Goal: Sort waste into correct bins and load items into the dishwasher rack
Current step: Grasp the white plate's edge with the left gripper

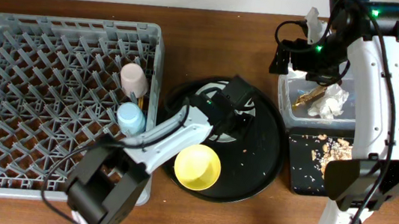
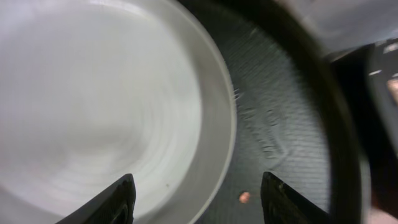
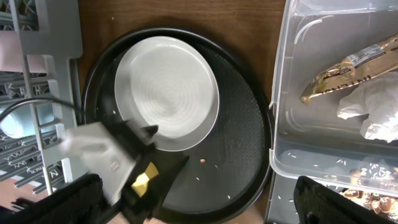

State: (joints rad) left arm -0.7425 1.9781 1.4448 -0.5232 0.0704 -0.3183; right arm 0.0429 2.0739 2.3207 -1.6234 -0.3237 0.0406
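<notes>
While the pale grey-green plate (image 3: 165,87) lies on the round black tray (image 3: 239,155), the left end effector (image 2: 199,202) hangs low over the plate's rim, fingers apart — likely to pinch that edge — and the right end effector (image 3: 198,186), also spread, hangs beside the tray over the clear tub (image 3: 311,143).

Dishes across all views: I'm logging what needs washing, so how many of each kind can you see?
Cups: 2 (pink cup, blue cup)
Plates: 1 (pale grey-green plate)
Bowls: 1 (yellow bowl)
Chopsticks: 0 visible
Total: 4
</notes>
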